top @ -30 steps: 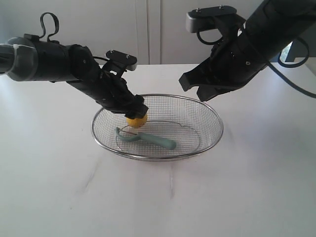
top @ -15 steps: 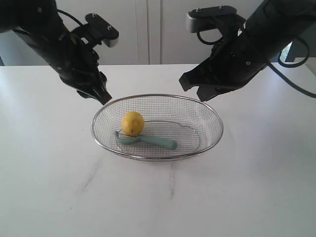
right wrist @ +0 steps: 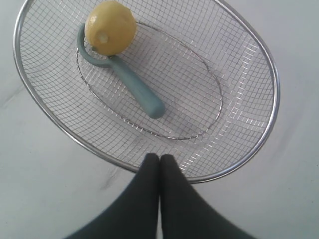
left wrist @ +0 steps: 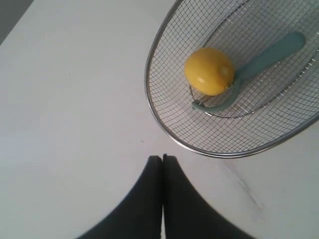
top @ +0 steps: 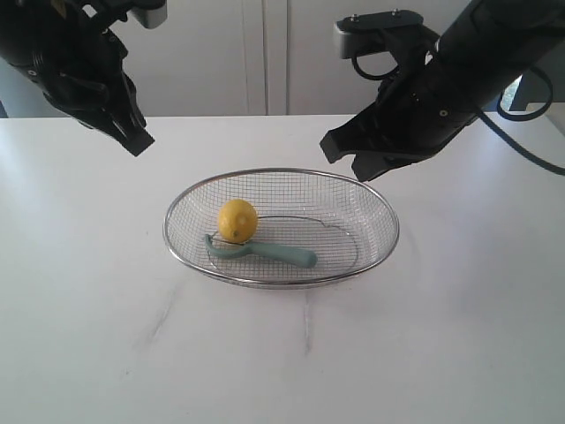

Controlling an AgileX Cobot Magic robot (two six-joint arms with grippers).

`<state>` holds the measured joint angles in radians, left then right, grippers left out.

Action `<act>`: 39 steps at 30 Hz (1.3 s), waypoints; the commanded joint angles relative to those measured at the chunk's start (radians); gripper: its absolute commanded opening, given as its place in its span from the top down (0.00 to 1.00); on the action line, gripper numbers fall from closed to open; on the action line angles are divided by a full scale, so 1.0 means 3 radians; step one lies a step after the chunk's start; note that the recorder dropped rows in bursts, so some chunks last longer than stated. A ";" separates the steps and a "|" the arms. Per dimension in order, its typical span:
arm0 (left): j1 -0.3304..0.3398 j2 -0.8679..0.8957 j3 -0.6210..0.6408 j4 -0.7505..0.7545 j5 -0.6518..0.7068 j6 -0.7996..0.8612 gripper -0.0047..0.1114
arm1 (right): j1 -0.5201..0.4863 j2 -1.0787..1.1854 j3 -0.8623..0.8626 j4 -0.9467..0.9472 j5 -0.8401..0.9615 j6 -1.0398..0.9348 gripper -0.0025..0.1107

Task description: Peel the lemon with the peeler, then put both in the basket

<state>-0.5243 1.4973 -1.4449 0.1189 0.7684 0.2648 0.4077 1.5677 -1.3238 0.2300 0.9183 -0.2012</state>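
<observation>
The yellow lemon point(top: 237, 220) lies inside the wire mesh basket point(top: 388, 221), resting against the curved head of the teal peeler point(top: 274, 253), whose handle points toward the basket's middle. Both wrist views show the same pair: lemon point(left wrist: 209, 70) and peeler point(left wrist: 264, 56) in the basket point(left wrist: 149, 94), and lemon point(right wrist: 110, 27) with peeler point(right wrist: 137, 90) in the basket point(right wrist: 273, 84). My left gripper point(top: 137, 141) hangs shut and empty high to the basket's left; its tips point(left wrist: 162, 158) meet. My right gripper point(top: 346, 164) is shut and empty above the basket's right rear rim, tips point(right wrist: 159, 157) together.
The basket stands in the middle of a white table point(top: 88, 336). A pale wall with cabinet panels point(top: 265, 53) runs behind the table's far edge. Faint scuff marks point(top: 159, 322) streak the tabletop in front of the basket.
My left gripper let go of the lemon in the basket, then rose and drew back to the upper left. The lemon rests by the peeler head. The right arm stayed still.
</observation>
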 commanded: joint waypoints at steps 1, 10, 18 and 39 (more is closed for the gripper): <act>0.0016 -0.0029 -0.0014 -0.0018 0.0019 0.0003 0.96 | 0.0000 -0.0023 -0.0001 0.0005 -0.0022 0.0007 0.98; 0.0016 -0.0029 -0.0014 -0.0018 0.0019 0.0003 0.96 | 0.0000 -0.0023 -0.0001 0.0005 -0.0022 0.0007 0.98; 0.0016 -0.0029 -0.0014 -0.0018 0.0019 0.0003 0.96 | 0.0000 -0.0023 -0.0001 0.0005 -0.0022 0.0007 0.98; 0.0016 -0.0477 0.0011 -0.0018 0.0030 0.0003 0.96 | 0.0000 -0.0023 -0.0001 0.0005 -0.0022 0.0007 0.98</act>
<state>-0.5243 1.4156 -1.4428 0.1189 0.7684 0.2667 0.4077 1.5677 -1.3238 0.2300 0.9183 -0.2012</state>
